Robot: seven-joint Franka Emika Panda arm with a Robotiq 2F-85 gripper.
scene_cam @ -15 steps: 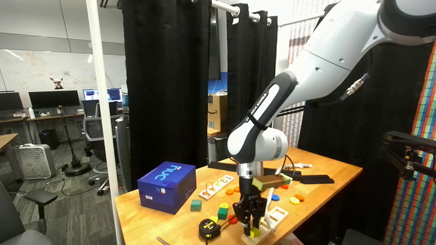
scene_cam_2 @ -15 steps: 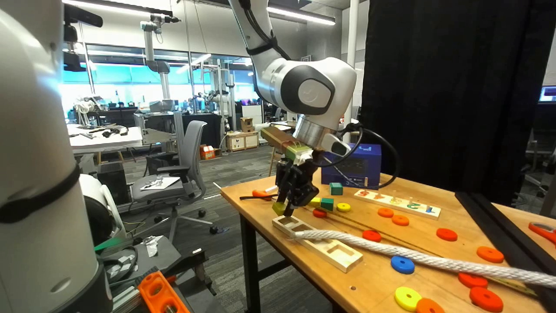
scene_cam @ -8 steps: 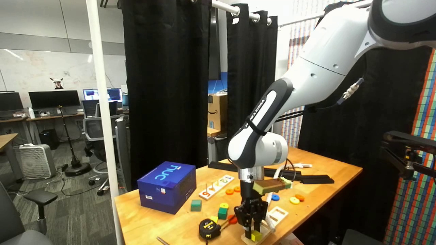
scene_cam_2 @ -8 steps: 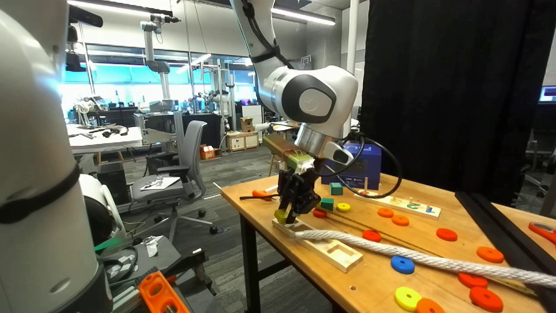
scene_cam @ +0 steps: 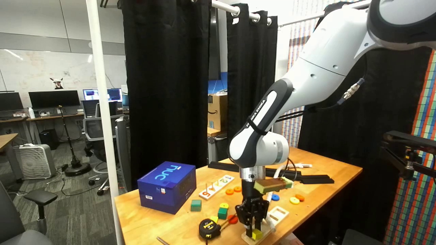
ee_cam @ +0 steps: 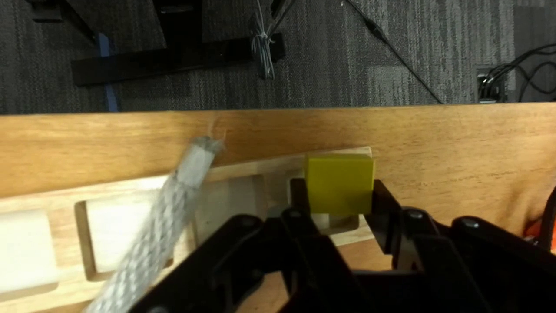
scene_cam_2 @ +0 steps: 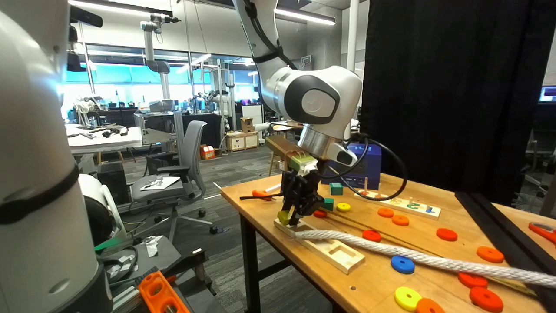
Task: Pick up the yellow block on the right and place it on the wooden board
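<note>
The yellow block (ee_cam: 340, 184) sits between the fingertips of my gripper (ee_cam: 340, 195), which is shut on it. In both exterior views, the yellow block (scene_cam: 257, 234) (scene_cam_2: 283, 218) is low at the end of the wooden board (scene_cam: 281, 220) (scene_cam_2: 319, 253). In the wrist view, the block partly covers the end compartment of the wooden board (ee_cam: 63, 232) and looks turned a little against the board's edges. I cannot tell whether it touches the rim or is seated. Another yellow piece (scene_cam: 214, 218) lies by the tape measure.
A white rope (scene_cam_2: 373, 244) lies across the board, its end (ee_cam: 191, 167) near the table edge. Green blocks (scene_cam: 222, 213), a tape measure (scene_cam: 209, 228) and coloured rings (scene_cam_2: 402, 264) lie about the table. A blue box (scene_cam: 167, 187) stands at the back.
My gripper has come down with the yellow block to the board's end compartment, then shifted slightly sideways. The wooden board has also shifted slightly.
</note>
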